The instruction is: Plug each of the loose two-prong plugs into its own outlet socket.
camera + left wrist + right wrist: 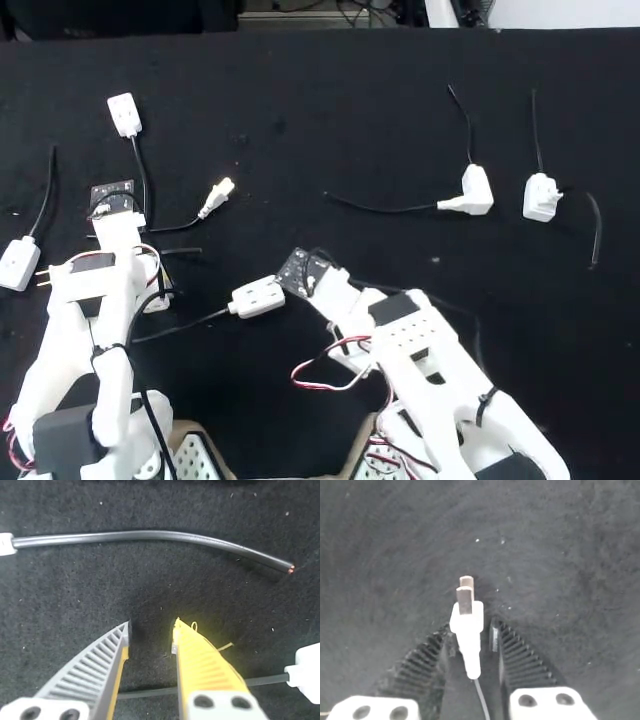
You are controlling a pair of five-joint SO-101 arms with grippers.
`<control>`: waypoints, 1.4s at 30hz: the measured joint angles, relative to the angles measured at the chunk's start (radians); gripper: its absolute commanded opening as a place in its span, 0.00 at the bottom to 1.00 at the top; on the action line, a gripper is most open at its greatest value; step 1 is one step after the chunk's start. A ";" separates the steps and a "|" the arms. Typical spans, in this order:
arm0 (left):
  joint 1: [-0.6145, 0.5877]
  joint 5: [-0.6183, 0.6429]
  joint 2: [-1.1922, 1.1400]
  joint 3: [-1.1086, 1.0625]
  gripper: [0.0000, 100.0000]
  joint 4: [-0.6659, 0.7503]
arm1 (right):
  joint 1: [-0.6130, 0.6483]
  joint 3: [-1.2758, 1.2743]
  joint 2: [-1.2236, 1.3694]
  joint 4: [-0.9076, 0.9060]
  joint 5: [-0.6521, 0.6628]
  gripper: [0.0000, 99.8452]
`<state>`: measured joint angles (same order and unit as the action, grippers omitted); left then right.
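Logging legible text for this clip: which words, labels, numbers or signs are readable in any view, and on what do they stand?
None can be read.
The angled plug and the white block show blank faces.
The plug at the right gripper bears no mark, nor does the cable ahead of the left gripper.

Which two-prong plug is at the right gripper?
The small white plug at the right gripper, its prongs pointing away from the wrist; the cream plug lies loose off by itself.
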<state>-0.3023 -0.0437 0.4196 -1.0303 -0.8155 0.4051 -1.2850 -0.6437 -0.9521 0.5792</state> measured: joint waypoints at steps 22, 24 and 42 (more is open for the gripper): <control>0.000 0.000 0.000 0.000 0.15 -0.002 | 0.003 0.161 -0.044 -0.149 -0.037 0.01; 0.000 0.000 0.012 0.000 0.15 -0.025 | 0.008 0.213 -0.097 -0.192 -0.038 0.01; 0.083 0.083 0.628 -0.273 0.15 0.037 | 0.319 0.196 -0.086 0.302 -0.255 0.01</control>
<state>-0.2194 0.0391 1.0472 -1.3034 -0.7787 0.7242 -1.0886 -0.7296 -0.6498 0.3245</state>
